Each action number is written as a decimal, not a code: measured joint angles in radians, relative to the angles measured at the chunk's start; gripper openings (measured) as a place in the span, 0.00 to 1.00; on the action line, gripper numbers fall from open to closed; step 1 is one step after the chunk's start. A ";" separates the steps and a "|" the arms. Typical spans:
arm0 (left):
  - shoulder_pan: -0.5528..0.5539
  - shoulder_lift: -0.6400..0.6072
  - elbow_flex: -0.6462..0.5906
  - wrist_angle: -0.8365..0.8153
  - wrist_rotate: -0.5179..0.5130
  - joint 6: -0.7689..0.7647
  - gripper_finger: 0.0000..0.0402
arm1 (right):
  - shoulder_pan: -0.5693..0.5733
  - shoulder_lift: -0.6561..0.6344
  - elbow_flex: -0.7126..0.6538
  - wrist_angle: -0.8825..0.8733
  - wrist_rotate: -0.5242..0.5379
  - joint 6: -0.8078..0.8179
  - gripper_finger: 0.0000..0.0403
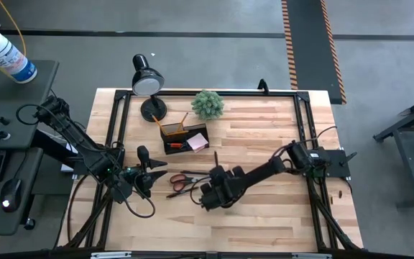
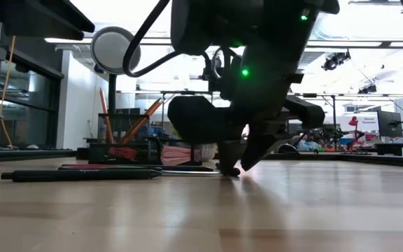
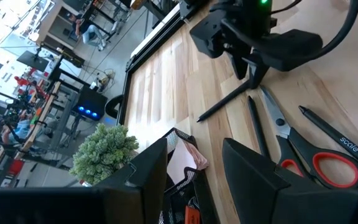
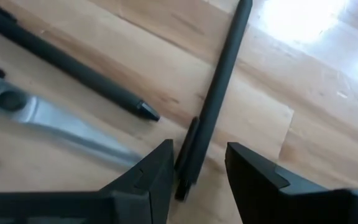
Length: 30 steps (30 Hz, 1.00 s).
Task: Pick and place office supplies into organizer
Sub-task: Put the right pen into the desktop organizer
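Note:
My right gripper (image 4: 197,162) is low over the table's middle, open and slanting down. Its two fingers stand on either side of the clip end of a black pen (image 4: 219,81) that lies flat on the wood; I cannot see them touch it. A second black pen (image 4: 67,62) and the orange-handled scissors (image 1: 182,180) lie beside it toward the table's left. The black organizer (image 1: 185,138) stands behind them and holds orange pencils (image 1: 172,124) and a pink notepad (image 1: 196,144). My left gripper (image 1: 149,173) hangs open and raised left of the scissors.
A black desk lamp (image 1: 146,83) and a green potted plant (image 1: 208,104) stand at the far edge behind the organizer. Another dark pen (image 3: 334,134) lies beside the scissors' handles. Bare wood lies to the right and near side of my right gripper.

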 joint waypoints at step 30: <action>0.000 0.000 0.000 -0.001 0.000 0.002 0.36 | -0.034 0.002 -0.001 0.012 0.008 -0.062 0.08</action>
